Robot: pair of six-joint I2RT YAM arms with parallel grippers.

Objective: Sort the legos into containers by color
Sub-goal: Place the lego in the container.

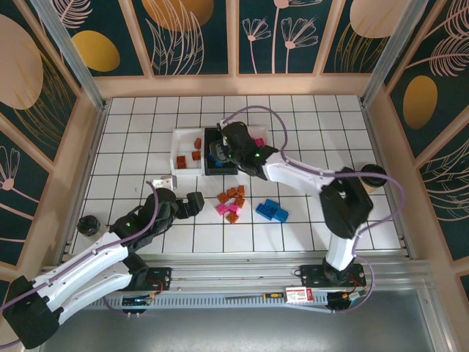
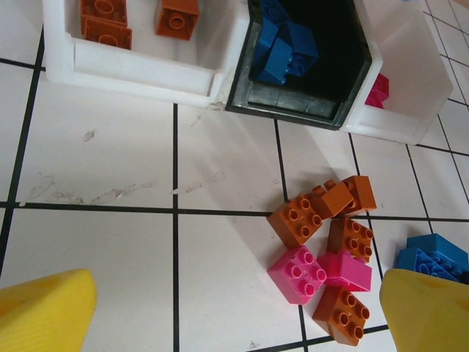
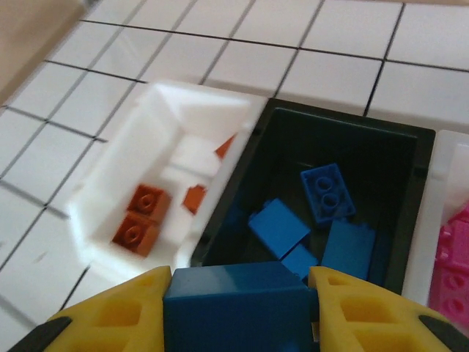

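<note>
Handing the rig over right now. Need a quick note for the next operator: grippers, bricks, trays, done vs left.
The left gripper is open and empty, hovering near the loose bricks.
The right gripper is shut on a blue brick, above the near edge of the black tray.
Done: orange bricks in the left white tray, blue ones in the black tray, pink ones in the right white tray.
Left: drop the held brick, then clear the orange-and-pink cluster and the loose blue pile on the table.

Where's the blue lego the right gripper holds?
Right wrist view: the blue lego is clamped in the right gripper over the near edge of the black tray, orange-holding white tray to its left.
</note>
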